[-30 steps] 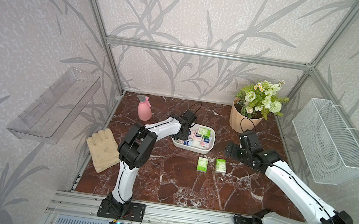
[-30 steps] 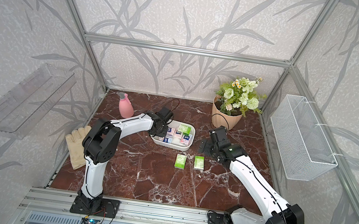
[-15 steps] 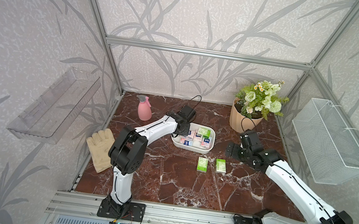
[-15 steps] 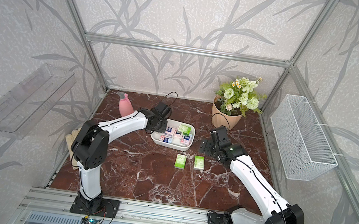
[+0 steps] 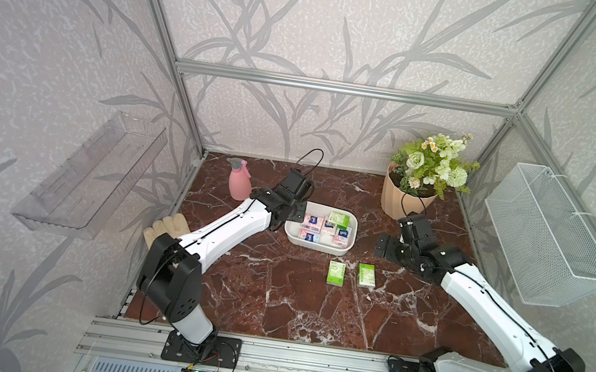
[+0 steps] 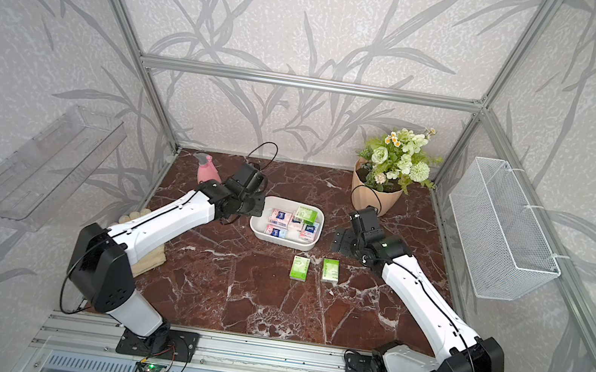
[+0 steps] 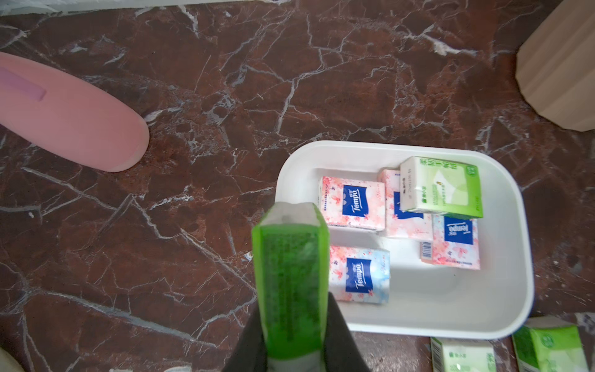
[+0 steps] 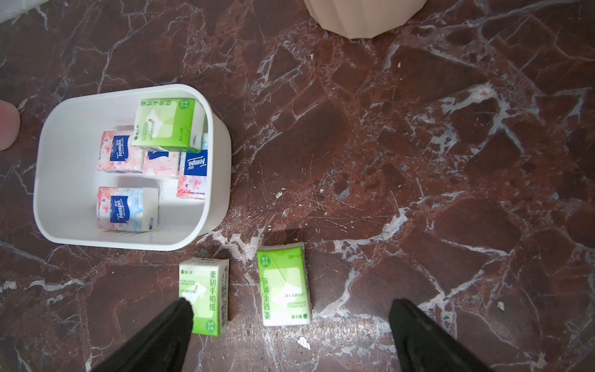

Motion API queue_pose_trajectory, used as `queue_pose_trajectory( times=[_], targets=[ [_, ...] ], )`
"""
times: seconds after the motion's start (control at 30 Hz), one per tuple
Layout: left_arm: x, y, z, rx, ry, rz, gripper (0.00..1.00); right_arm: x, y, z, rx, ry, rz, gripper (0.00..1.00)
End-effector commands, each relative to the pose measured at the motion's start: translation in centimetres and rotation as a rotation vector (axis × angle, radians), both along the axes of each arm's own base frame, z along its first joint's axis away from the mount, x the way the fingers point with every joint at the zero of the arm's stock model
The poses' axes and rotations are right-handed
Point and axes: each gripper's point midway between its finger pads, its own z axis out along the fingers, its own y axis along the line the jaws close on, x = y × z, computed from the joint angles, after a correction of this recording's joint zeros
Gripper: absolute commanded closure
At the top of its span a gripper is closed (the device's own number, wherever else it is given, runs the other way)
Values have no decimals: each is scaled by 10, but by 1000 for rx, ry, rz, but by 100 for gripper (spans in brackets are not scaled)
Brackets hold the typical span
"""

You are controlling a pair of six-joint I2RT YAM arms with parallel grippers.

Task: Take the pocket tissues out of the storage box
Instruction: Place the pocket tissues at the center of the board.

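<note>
Jaws of the left gripper (image 7: 291, 325) clamp a green packet (image 7: 289, 273) edge-on beside the storage box (image 7: 418, 319), its near end hidden; right gripper (image 8: 289, 302) gapes wide, fingers (image 8: 154, 341) cut off.

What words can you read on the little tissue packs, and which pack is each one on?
"Tempo": blue labels on three pink packets, and on the pale blue packet, in the storage box.
"柔韧手帕纸": boxed green packet; both loose green packets.
Too blurred: small print on the held green packet in the left end effector.
</note>
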Motion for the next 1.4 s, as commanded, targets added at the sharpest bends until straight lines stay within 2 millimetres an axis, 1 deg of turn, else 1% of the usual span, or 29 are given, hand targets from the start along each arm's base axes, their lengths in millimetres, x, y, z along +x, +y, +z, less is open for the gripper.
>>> queue_pose_trajectory(
  times=[0.0, 0.07, 0.13, 0.2, 0.3, 0.37, 0.5, 0.57, 0.63, 0.7, 0.83, 0.93, 1.07, 1.13, 1.23, 1.3, 1.37],
  targets=[
    [-23, -8, 18, -106, -23, -69, 83, 1, 1, 9, 36, -54, 11, 1],
    [-38, -8, 22, -168, -24, -79, 83, 2, 5, 10, 59, -64, 21, 1],
    [-53, -10, 21, -237, -19, -84, 83, 3, 9, 9, 70, -64, 32, 1],
    [-67, -15, 15, -332, -5, -90, 84, 6, 12, 11, 70, -68, 54, 1],
    [-88, -29, 2, -472, 61, -120, 84, 10, 11, 14, 41, -71, 73, 1],
    [-98, -35, -11, -558, 105, -110, 85, 13, 14, 15, 47, -70, 81, 1],
    [-111, -42, -37, -696, 130, -73, 86, 15, 26, 15, 86, -60, 123, 1],
    [-115, -40, -50, -725, 133, -50, 86, 14, 26, 14, 90, -57, 126, 1],
    [-118, -39, -63, -746, 144, -28, 86, 13, 27, 13, 98, -52, 127, 1],
    [-119, -41, -70, -764, 146, -29, 86, 12, 31, 13, 115, -50, 142, 1],
    [-115, -43, -87, -762, 160, -10, 86, 9, 33, 6, 131, -34, 142, 1],
    [-112, -53, -99, -776, 203, -19, 86, 8, 34, 4, 142, -23, 144, 1],
    [-110, -58, -116, -763, 238, -13, 86, 8, 33, 3, 144, -22, 131, 1],
    [-109, -61, -122, -758, 259, -18, 86, 7, 35, 2, 152, -16, 130, 1],
    [-106, -66, -126, -745, 278, -36, 85, 7, 36, 3, 159, -14, 136, 1],
    [-105, -68, -129, -735, 290, -39, 85, 8, 35, 4, 152, -22, 130, 1],
    [-105, -68, -136, -718, 314, -27, 84, 9, 34, 5, 147, -25, 133, 1]
  ],
)
